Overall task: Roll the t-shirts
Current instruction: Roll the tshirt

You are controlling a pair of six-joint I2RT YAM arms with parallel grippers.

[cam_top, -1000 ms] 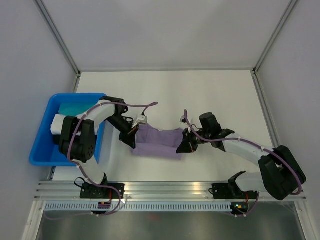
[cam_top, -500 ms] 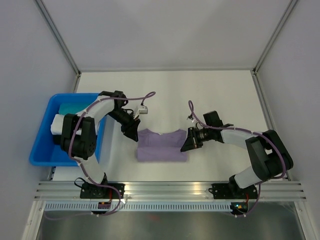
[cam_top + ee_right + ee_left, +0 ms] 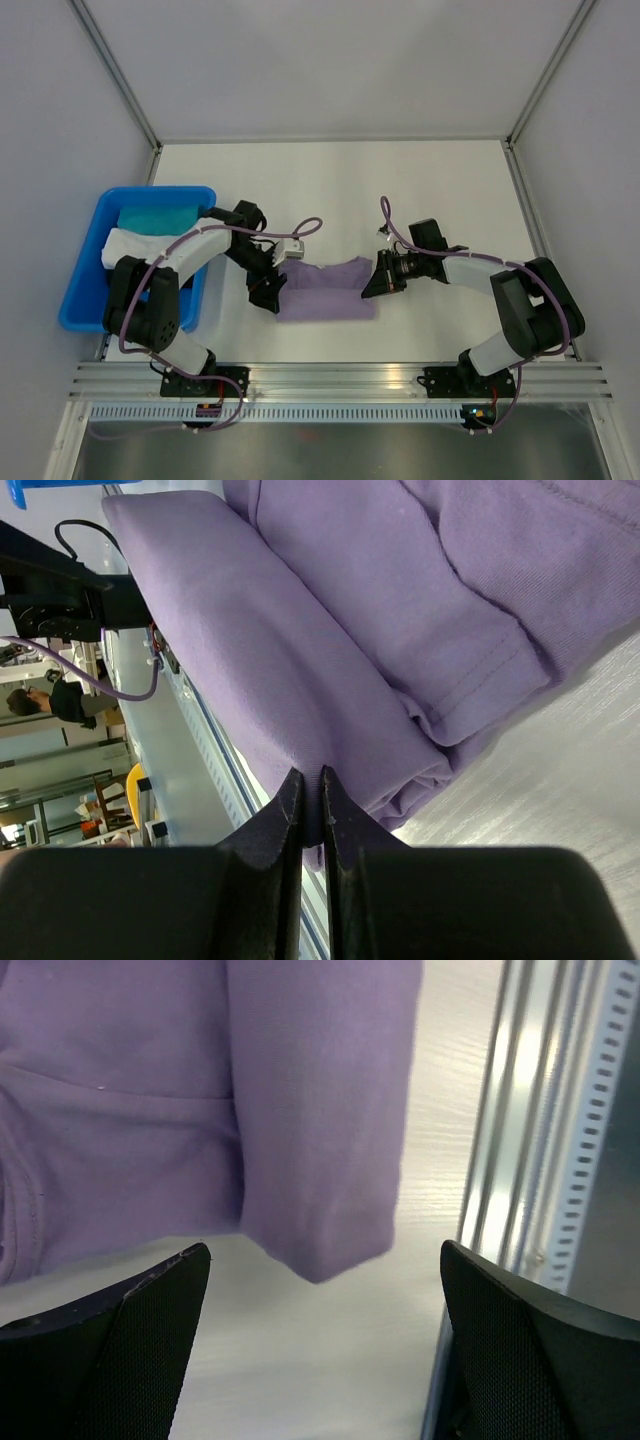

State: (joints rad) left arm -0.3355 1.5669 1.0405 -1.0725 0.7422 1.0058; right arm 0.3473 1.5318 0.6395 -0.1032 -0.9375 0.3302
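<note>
The lavender t-shirt point(image 3: 325, 291) lies folded into a flat band on the white table, between my two arms. My left gripper point(image 3: 268, 291) stands open at the shirt's left end. In the left wrist view its fingers point(image 3: 120, 1350) are wide apart, and the shirt's corner point(image 3: 320, 1160) lies just beyond them, untouched. My right gripper point(image 3: 372, 287) is at the shirt's right end. In the right wrist view that gripper point(image 3: 311, 805) is shut on a fold of the t-shirt point(image 3: 300, 660), with fabric pinched between the fingertips.
A blue bin point(image 3: 82, 290) holding a teal cloth point(image 3: 150, 215) and a white one point(image 3: 135, 243) stands at the left, next to my left arm. The table's metal rail point(image 3: 340, 375) runs close along the shirt's near side.
My left gripper has let go of the shirt's left end and opened wide, and is still above that end. The shirt now lies flatter. My right gripper keeps its grip.
</note>
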